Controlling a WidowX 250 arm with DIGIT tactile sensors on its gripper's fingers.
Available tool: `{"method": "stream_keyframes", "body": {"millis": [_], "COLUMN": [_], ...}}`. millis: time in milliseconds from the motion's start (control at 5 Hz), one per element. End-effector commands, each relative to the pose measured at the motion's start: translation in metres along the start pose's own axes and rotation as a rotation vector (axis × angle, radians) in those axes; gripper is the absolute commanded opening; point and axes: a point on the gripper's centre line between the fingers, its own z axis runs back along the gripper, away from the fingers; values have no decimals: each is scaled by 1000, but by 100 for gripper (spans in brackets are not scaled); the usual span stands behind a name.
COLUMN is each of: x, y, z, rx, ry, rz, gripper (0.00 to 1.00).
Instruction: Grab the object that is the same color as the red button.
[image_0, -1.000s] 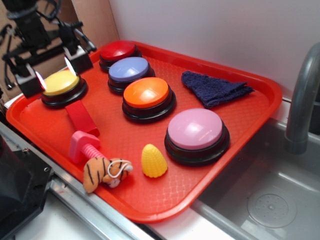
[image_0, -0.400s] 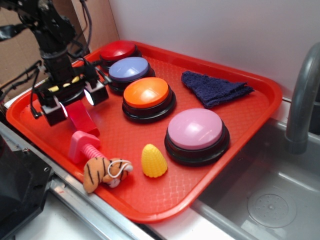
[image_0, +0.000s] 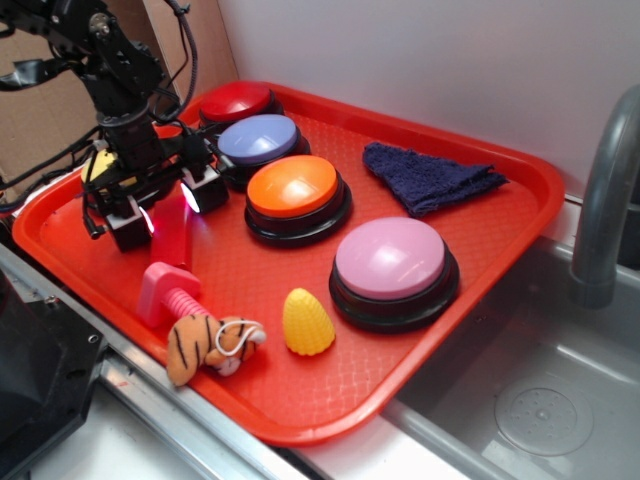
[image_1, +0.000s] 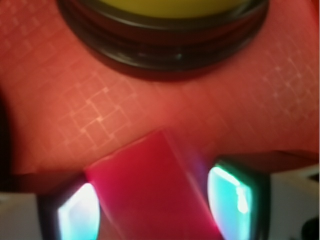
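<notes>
Behind everything runs a pale wall, with a grey sink basin (image_0: 545, 400) and tap (image_0: 605, 190) at the right, and a large red plastic tray (image_0: 420, 370) with a gridded floor fills the middle.

At the tray's left end the black robot arm reaches down, and its gripper (image_0: 166, 206) stands over the small plain red rectangular plastic block (image_1: 150, 187). The fingers are spread apart, one on each side of the block; the wrist view shows both glowing pads (image_1: 231, 200) flanking it, though whether either pad touches the plastic cannot be told. Just beyond the block sits a yellow dome button on a black base (image_1: 172, 20), mostly hidden by the arm in the exterior view.

Nearer the front edge lie a pink bolt with a threaded shaft (image_0: 170, 295), a small striped tiger plush (image_0: 210, 345) and a yellow plastic corn piece (image_0: 307, 322). Further right and back come the round glossy red dome-topped push button (image_0: 238, 103), then purple (image_0: 258, 140), orange (image_0: 293, 188) and pink dome buttons (image_0: 391, 260), and a folded dark blue cloth (image_0: 430, 175).

The step in hand looks like the final alignment before the grasp. The next move calls for closing squarely on the block's flat sides, low enough to hold, without nudging the yellow button.
</notes>
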Motion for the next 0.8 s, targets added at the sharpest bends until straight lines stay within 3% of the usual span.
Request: {"method": "stream_keyframes", "body": {"millis": [0, 400, 600], "x": [10, 16, 8], "y": [0, -17, -17], "z": [8, 57, 87], "rx": [-43, -79, -49], "ry": [35, 12, 11], "rz": [-38, -312, -511], "gripper": [0, 0, 0]}}
